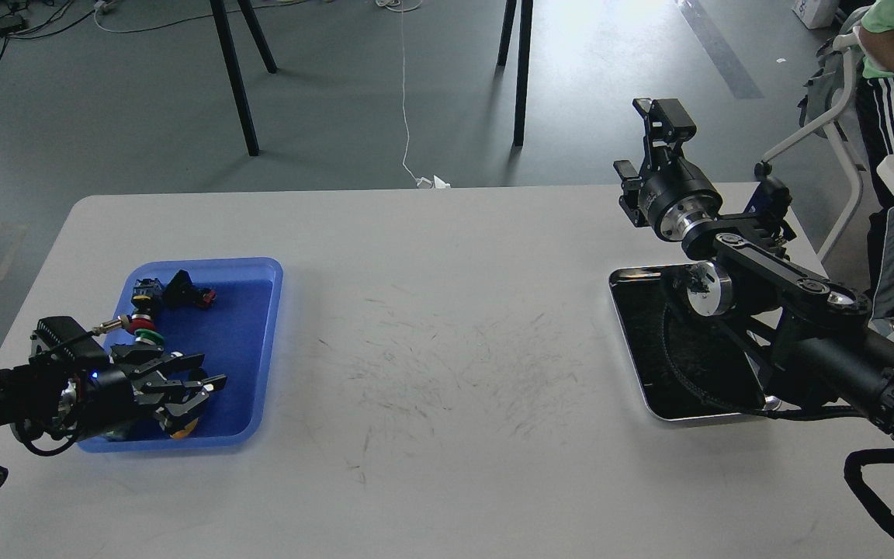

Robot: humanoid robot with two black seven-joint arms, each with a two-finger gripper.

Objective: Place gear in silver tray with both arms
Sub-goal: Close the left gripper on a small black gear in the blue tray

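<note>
The silver tray (646, 345), shiny rim and dark inside, lies at the table's right side, partly covered by my right arm. My right gripper (662, 118) is raised above the table's far edge behind the tray, seen from the side, its fingers spread wide open. My left gripper (197, 382) hangs low over the near end of the blue tray (245, 341), fingers spread, holding nothing I can see. A yellow round part (182, 424) lies just under its claws. I cannot tell which of the tray's small parts is the gear.
The blue tray also holds a red and green button part (143, 328) and a black part (183, 286) at its far end. A person (893, 70) and a white chair frame stand at the far right. Black stand legs are on the floor behind the table.
</note>
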